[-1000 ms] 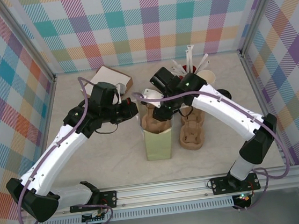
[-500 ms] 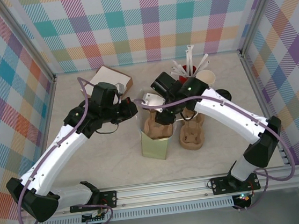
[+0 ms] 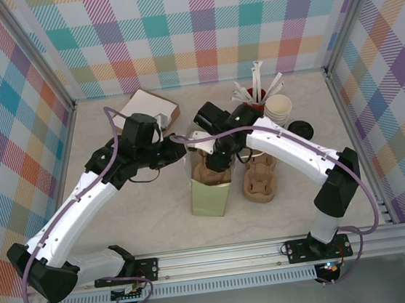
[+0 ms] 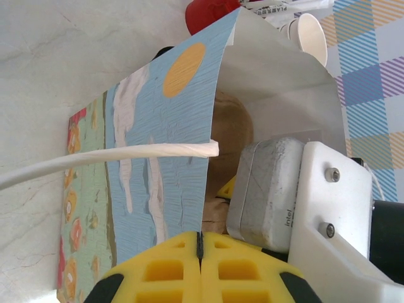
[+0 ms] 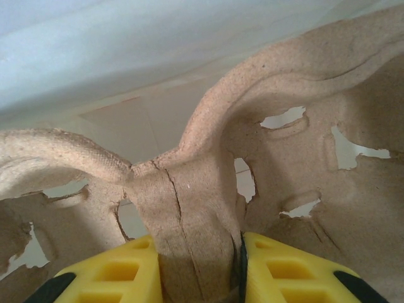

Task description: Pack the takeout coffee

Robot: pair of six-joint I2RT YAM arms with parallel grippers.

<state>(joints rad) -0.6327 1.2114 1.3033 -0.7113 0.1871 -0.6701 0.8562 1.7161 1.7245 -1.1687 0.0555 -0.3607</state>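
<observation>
Right tool (image 5: 199, 270) clamps the carrier (image 5: 189, 183) by its ridge inside the bag (image 4: 158, 151). Left tool (image 4: 199, 252) is closed on the bag's rim. A carrier corner catching there could tear the paper.

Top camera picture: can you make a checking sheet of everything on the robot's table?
Surface: pale marbled tabletop, no spills seen.
Job's things: paper bag upright; pulp carrier down inside it.
Clutter: second pulp carrier, red cup of straws, stacked cream cups, black lid, white-topped box.
Grippers: left gripper shut on the bag's edge; right gripper shut on the carrier's middle ridge.
Cables: purple cable looped along each arm.
Surroundings: colourful checked walls.
</observation>
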